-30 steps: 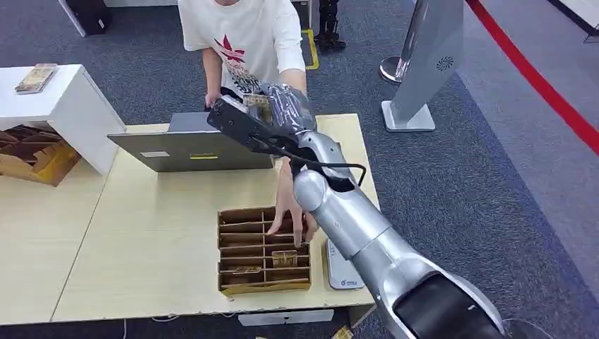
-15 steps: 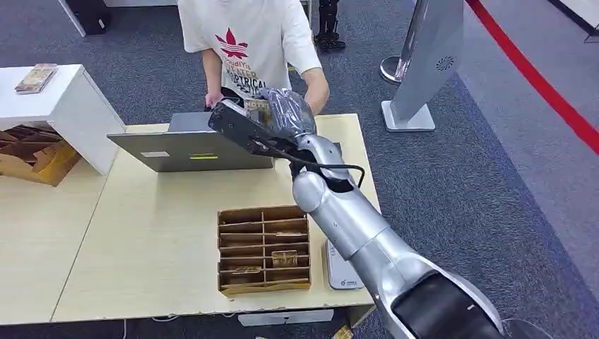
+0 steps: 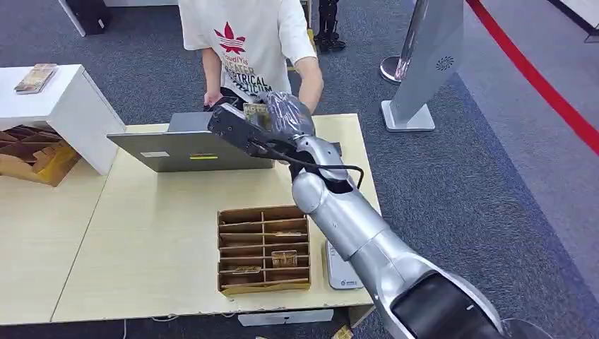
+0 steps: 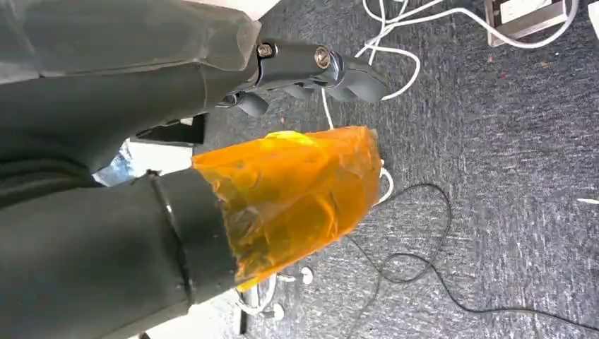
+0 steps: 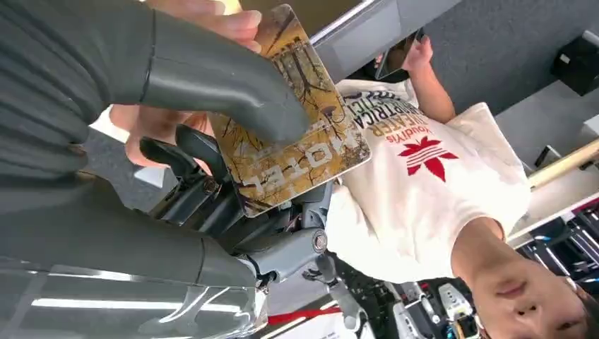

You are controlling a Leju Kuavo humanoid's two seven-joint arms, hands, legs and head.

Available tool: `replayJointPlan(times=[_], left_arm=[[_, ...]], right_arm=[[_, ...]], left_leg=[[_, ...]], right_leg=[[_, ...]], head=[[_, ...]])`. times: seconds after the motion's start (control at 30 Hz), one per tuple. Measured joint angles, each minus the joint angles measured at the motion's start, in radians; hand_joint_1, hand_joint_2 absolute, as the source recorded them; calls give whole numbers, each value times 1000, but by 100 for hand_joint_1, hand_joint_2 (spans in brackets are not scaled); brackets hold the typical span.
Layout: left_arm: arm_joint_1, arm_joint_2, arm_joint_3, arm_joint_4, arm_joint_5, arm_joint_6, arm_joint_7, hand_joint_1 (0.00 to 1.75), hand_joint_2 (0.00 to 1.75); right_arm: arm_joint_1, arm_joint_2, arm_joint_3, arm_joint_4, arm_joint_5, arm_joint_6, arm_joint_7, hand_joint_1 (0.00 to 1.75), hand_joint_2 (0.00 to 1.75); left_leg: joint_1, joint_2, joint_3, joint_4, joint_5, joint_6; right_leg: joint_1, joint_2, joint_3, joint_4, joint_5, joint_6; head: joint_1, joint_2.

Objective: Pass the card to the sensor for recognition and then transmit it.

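My right hand is stretched out over the table's far side, in front of a person in a white T-shirt. It pinches a brown and gold card. In the right wrist view the card sits between the thick thumb and the darker fingers of my right hand, and the person's fingers touch its edge. The white sensor lies flat on the table near its front right corner. My left hand hangs over the carpet and holds nothing, its fingers apart.
A cardboard box with slots stands beside the sensor with a few cards in it. A grey laptop stands at the table's far edge. A white cabinet and an open carton are at the left. Cables lie on the carpet.
The person's hand has left the slotted box and come up to my right hand and the card. My right arm has hardly moved.
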Motion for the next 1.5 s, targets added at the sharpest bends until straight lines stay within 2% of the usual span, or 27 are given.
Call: replayJointPlan(times=[0.1, 0.23, 0.4, 0.43, 0.63, 0.77, 1.03, 1.1, 1.13, 1.17, 1.2, 1.23, 1.27, 1.33, 1.5], left_arm=[[0, 0, -2, 0, 0, -2, -2, 0, 0], [0, 5, -15, 0, 14, -4, -6, 0, 0], [9, 11, -18, 0, 44, 3, -2, 0, 0], [11, 12, -18, 0, 50, 5, 1, 0, 0], [35, 24, -18, 0, 92, 34, 11, 0, 0], [55, 33, -18, 0, 114, 53, 15, 0, 0], [90, 52, -16, 0, 145, 95, 21, 0, 0], [96, 56, -16, 0, 149, 102, 21, 0, 0], [99, 58, -16, 0, 150, 105, 21, 0, 0], [102, 60, -16, 0, 150, 106, 21, 0, 0], [105, 62, -16, 0, 151, 109, 21, 0, 0], [107, 63, -16, 0, 152, 113, 21, 0, 0], [108, 64, -16, 0, 154, 115, 21, 0, 0], [112, 66, -16, 0, 157, 119, 21, 0, 0], [122, 72, -16, 0, 160, 132, 21, 0, 0]], right_arm=[[0, 3, 0, 9, -15, 23, -11, 0, 0], [10, 14, 0, 9, -65, 63, -65, 0, 0], [84, 21, 1, -81, -164, 111, -136, 0, 0], [101, 21, 3, -103, -185, 120, -144, 0, 175], [239, 12, 40, -306, -338, 178, -187, 0, 175], [336, -17, 77, -439, -382, 180, -200, 0, 175], [484, -99, 126, -609, -310, 118, -228, 0, 175], [512, -120, 132, -632, -291, 106, -232, 7, 175], [524, -129, 135, -642, -284, 104, -235, 19, 175], [536, -136, 137, -650, -274, 101, -237, 91, 175], [547, -145, 140, -658, -261, 96, -237, 141, 175], [556, -152, 142, -664, -252, 92, -237, 161, 175], [565, -159, 142, -670, -244, 87, -237, 164, 175], [583, -170, 142, -680, -229, 85, -237, 159, 175], [622, -198, 143, -698, -166, 61, -235, 131, 175]], left_leg=[[0, 0, 0, 0, 0, 0], [0, 0, 0, 0, 0, 0], [0, 0, 0, 0, 0, 0], [0, 0, 0, 0, 0, 0], [0, 0, 0, 0, -1, 0], [0, 0, 0, 0, -1, 0], [0, 0, 0, 0, -1, 0], [0, 0, -1, 0, -1, 0], [0, 0, -1, 0, -1, 0], [0, 0, 0, 0, -1, 0], [0, 0, 0, 0, -1, 0], [0, 0, -1, 0, -1, 0], [0, 0, -1, 0, -1, 0], [0, 0, -1, 0, -1, 0], [0, 0, -1, 0, -1, 0]], right_leg=[[0, 0, 0, 0, 0, 0], [0, 0, 0, 0, 0, 0], [0, 0, 0, 0, 0, 0], [0, 0, 0, 0, 0, 0], [0, 0, -1, 0, -1, 0], [0, 0, -1, 0, -1, 0], [0, 0, -1, -1, -1, 0], [0, 0, -1, -1, -1, 0], [0, 0, -1, -1, -1, 0], [0, 0, -1, -1, -1, 0], [0, 0, -1, -1, -1, 0], [0, 0, -1, -1, -1, 0], [0, 0, -1, -1, -1, 0], [0, 0, -1, -1, -1, 0], [0, 0, -1, -1, -1, 0]], head=[[0, 0], [0, 0], [0, 0], [0, 0], [0, 0], [0, 0], [0, 0], [0, 0], [0, 0], [0, 0], [0, 0], [0, 0], [0, 0], [0, 0], [0, 0]])
